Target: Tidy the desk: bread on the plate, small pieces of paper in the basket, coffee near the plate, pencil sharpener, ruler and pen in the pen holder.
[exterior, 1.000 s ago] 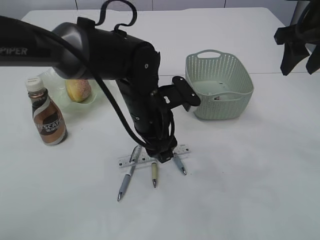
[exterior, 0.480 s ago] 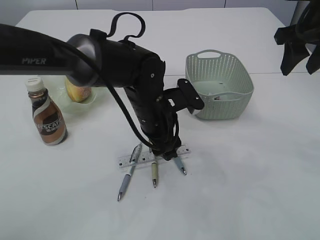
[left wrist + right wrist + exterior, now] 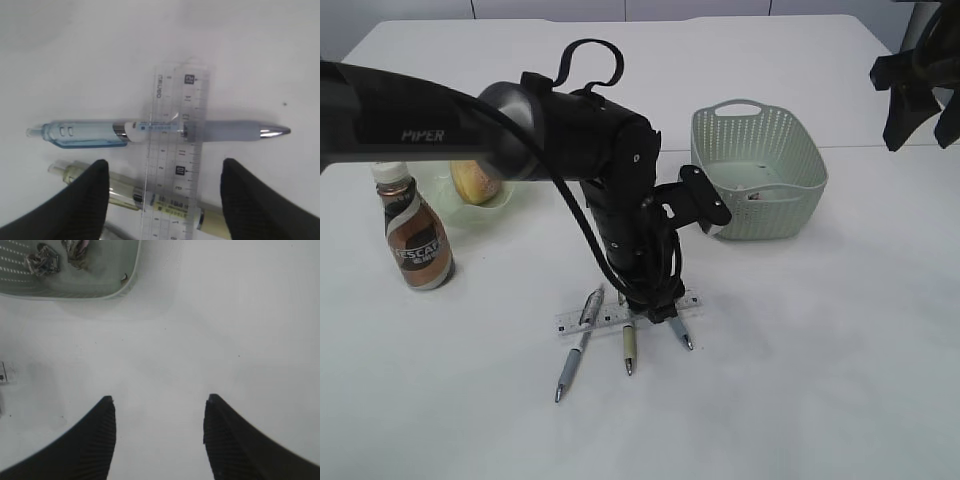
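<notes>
The left gripper [image 3: 165,200] hovers low over the desk [image 3: 800,380] with its fingers [image 3: 90,200] spread and empty. The clear ruler [image 3: 175,165] runs between them, lying across three pens; the olive pen [image 3: 165,202] crosses straight under the gap, the blue pen [image 3: 160,132] lies just beyond the tips. To grip well, I judge it should drop squarely and close on one item only. The right gripper [image 3: 159,440] hangs open near the basket [image 3: 75,285], well apart
</notes>
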`<action>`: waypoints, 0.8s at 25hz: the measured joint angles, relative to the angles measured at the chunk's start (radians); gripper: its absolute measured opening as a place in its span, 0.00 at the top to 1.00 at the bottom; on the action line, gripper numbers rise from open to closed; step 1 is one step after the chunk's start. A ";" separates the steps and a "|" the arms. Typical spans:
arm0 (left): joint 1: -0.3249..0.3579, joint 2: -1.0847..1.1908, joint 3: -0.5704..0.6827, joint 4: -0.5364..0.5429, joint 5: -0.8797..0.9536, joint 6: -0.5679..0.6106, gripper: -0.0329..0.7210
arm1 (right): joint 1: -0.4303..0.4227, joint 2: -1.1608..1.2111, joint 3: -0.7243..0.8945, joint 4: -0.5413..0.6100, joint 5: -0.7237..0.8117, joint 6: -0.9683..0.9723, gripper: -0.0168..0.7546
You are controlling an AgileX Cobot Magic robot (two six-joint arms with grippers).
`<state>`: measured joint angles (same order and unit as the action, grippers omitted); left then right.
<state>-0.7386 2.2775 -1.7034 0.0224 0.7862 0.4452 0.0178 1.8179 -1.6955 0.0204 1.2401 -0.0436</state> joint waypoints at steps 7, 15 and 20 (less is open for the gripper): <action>0.008 0.014 0.000 0.008 0.002 0.002 0.28 | 0.000 0.000 0.000 -0.004 0.000 0.000 0.44; 0.008 0.045 0.000 0.017 -0.002 0.002 0.28 | 0.000 0.000 0.000 -0.004 0.000 0.000 0.44; 0.008 0.052 -0.007 0.019 -0.008 0.004 0.28 | 0.000 0.000 0.000 -0.004 0.000 0.000 0.44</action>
<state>-0.7310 2.3290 -1.7105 0.0412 0.7784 0.4491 0.0178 1.8179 -1.6955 0.0163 1.2401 -0.0436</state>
